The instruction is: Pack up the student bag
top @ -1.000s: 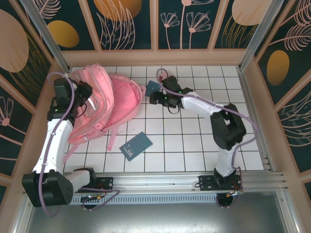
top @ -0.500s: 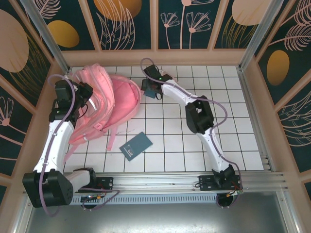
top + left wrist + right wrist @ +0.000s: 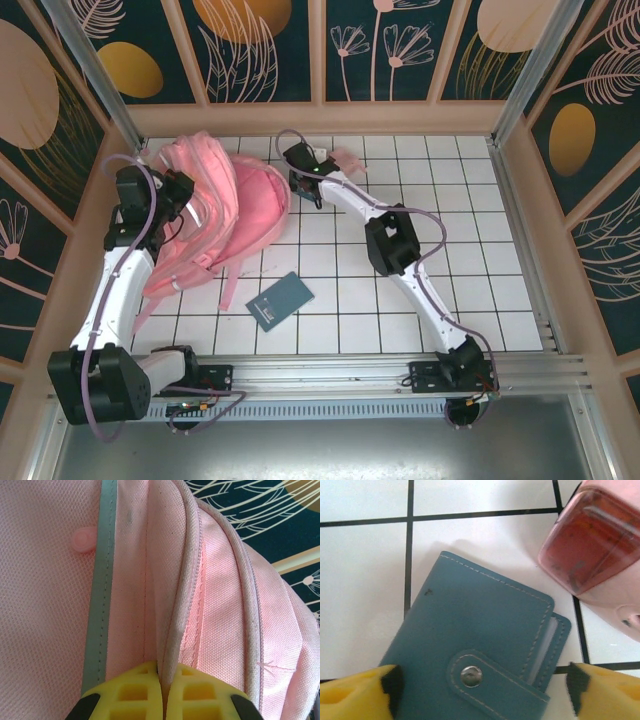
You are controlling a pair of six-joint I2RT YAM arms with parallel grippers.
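The student bag (image 3: 245,205), a big soft pink backpack, lies at the back left of the tiled table. My left gripper (image 3: 178,192) is shut on a piped seam edge of the bag (image 3: 210,605), its yellow fingertips (image 3: 125,692) pressed together around the fabric. A teal snap-button wallet (image 3: 480,635) lies flat on the tiles just right of the bag. My right gripper (image 3: 303,182) hovers over it, open, with one yellow fingertip (image 3: 355,692) at each side of the wallet.
A pink translucent case (image 3: 592,542) sits just beyond the wallet and appears as a pink pouch (image 3: 347,157) in the top view. A dark blue notebook (image 3: 280,300) lies near the table's front edge, left of the middle. Patterned walls enclose the table (image 3: 450,260).
The right arm has stretched out and swung left toward the bag, bringing its gripper over the wallet. The left gripper has stayed shut on the bag.
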